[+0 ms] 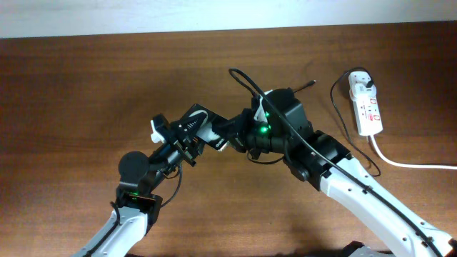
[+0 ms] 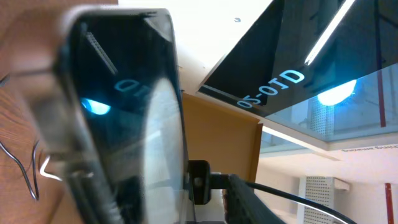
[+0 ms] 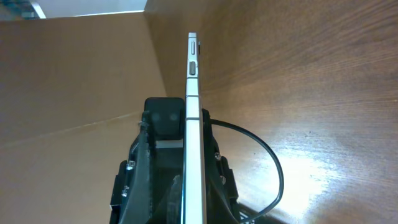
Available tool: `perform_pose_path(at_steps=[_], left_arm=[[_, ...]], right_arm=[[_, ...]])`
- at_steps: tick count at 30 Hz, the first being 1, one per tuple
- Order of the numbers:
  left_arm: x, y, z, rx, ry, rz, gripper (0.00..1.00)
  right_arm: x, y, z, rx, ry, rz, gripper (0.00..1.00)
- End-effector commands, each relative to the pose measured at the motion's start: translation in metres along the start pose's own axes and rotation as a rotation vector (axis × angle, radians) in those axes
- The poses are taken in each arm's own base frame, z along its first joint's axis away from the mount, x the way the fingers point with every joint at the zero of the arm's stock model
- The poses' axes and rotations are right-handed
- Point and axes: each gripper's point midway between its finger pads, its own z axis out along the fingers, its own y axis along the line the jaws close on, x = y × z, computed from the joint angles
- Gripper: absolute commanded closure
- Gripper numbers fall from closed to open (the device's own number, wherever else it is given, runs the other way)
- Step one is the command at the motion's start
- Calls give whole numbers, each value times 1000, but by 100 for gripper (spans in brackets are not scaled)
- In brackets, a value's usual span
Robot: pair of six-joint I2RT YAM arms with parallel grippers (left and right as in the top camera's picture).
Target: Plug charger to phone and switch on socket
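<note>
pale lettering like "20-otd" shows on a glossy black surface in the left wrist view. the right gripper [image 3: 193,118] is clamped on the phone [image 3: 193,62], held edge-on mid-table. the left gripper [image 1: 191,137] reaches towards it, but whether it is apart or together cannot be told. the socket [image 1: 366,106] lies far right.

Phone [image 3: 193,130] raised edgewise, charger [image 3: 274,155] alongside, socket [image 1: 365,107] apart

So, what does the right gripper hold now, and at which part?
The right gripper holds the phone, seen edge-on, its fingers clamped on the two flat faces of the half nearer the wrist. The end with the side buttons sticks out free.
</note>
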Motion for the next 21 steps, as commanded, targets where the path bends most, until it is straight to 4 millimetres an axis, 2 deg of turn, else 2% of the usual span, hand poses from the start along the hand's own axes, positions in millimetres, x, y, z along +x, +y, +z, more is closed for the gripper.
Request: perform_pose_path(at_steps=[1,4,5,6,10,11,12,13,14,16,17,18,19,21], left_arm=[[11,-11,2,21,47,18,76],[9,-7,2,8,42,10,90],[7,0,3,-19,35,-8,93],[5,7,2,-50,26,-27,98],[-4,29,0,-133,-10,-75,100],[-8,35,-1,-155,-29,-35,100],[-14,44,-2,-190,-52,25,100],[-19,57,-6,-242,-70,63,100],[-23,68,-9,-286,-83,82,100],[-28,87,-16,-375,-83,183,100],[-29,90,-16,-396,-75,228,100],[-30,90,-15,-430,-67,272,100],[-30,86,-12,-443,-60,306,100],[-33,61,0,-501,-59,432,100]], right_arm=[[-12,-2,4,24,-56,-44,96],[-7,-1,5,17,-24,-102,96],[-5,-3,5,24,-14,-105,94],[-4,-8,4,44,-8,-97,89],[6,-25,3,104,41,-75,60],[10,-24,1,95,70,-100,52],[11,-20,-4,73,88,-134,50],[9,-13,-14,39,96,-201,46],[6,-12,-23,30,88,-257,46],[-6,-24,-55,76,37,-350,45],[-11,-32,-71,110,11,-370,45],[-19,-49,-95,187,-47,-363,45],[-23,-58,-107,235,-83,-360,45],[-38,-96,-153,446,-243,-329,44]])
